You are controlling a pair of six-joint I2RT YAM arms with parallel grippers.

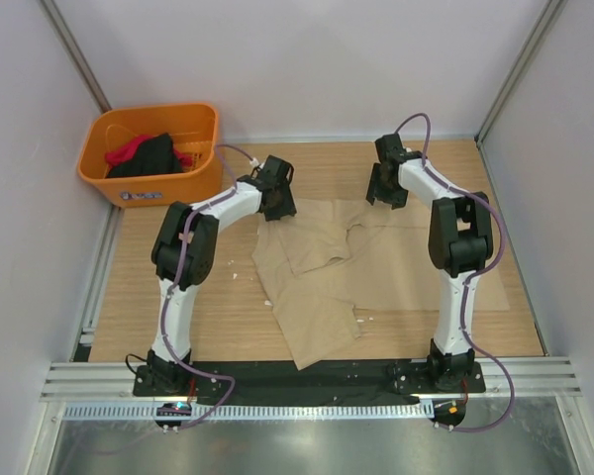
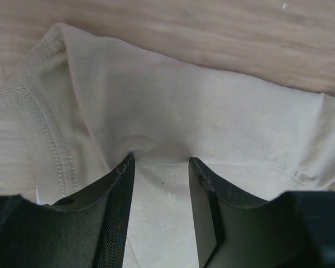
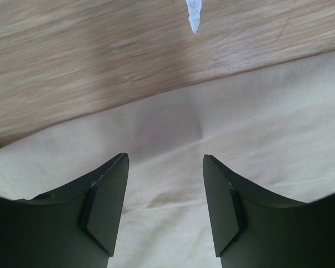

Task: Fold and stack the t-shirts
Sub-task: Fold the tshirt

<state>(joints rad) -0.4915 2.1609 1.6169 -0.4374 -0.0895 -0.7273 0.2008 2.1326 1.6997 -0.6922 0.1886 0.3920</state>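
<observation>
The counter (image 1: 228, 327) is carrying a tan shirt (image 1: 322, 287), lying rumpled and partly folded at its centre. A basket (image 1: 129, 190) is sitting at 10 o'clock, holding a black shirt (image 1: 156, 155) and a red shirt (image 1: 127, 150). The left tool (image 2: 159, 162) is hanging at the tan shirt's 11 o'clock edge, jaws standing apart, clamping nothing. The right tool (image 3: 164, 159) is gaping wide over its 1 o'clock edge.
</observation>
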